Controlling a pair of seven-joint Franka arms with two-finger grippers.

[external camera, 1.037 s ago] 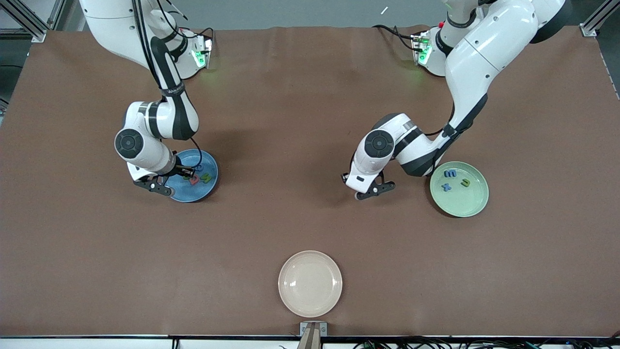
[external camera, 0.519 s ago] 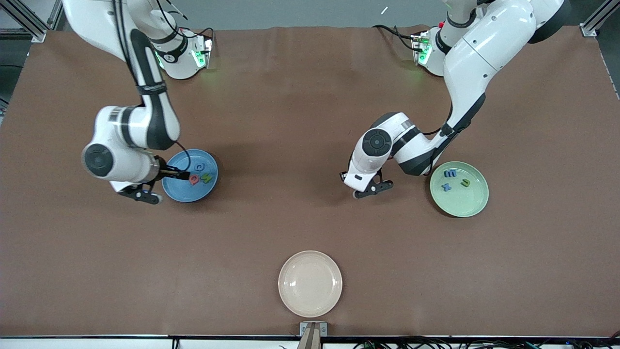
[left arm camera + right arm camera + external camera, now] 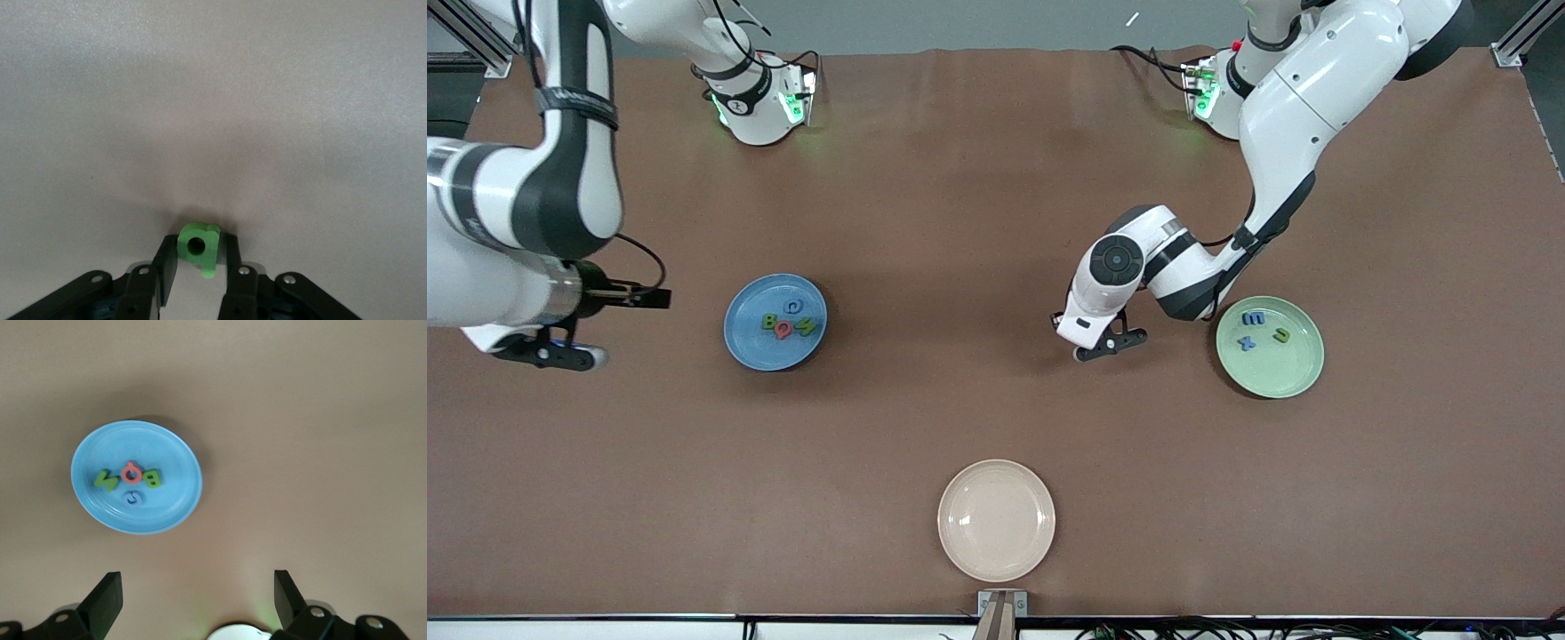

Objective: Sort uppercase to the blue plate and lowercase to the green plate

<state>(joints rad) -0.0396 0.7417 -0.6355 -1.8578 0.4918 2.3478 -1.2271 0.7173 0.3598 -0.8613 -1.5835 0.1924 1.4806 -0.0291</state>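
Observation:
The blue plate (image 3: 769, 354) holds the blue C (image 3: 791, 306), green B (image 3: 768, 322), red Q (image 3: 783, 330) and green N (image 3: 807, 326); the right wrist view shows the plate (image 3: 147, 513) with all of them. The green plate (image 3: 1272, 373) holds the blue m (image 3: 1253, 317), blue x (image 3: 1246, 342) and green u (image 3: 1280, 335). My left gripper (image 3: 1100, 348) is low over the bare table beside the green plate, shut on the green p (image 3: 198, 248). My right gripper (image 3: 560, 356) is open and empty, high over the right arm's end of the table, away from the blue plate.
An empty cream plate (image 3: 996, 520) sits near the table's front edge, nearer to the front camera than both other plates. Brown table surface lies between the blue and green plates.
My right gripper has risen and swung off the blue plate toward its end of the table; the green B now shows in the plate. My left gripper has shifted only slightly.

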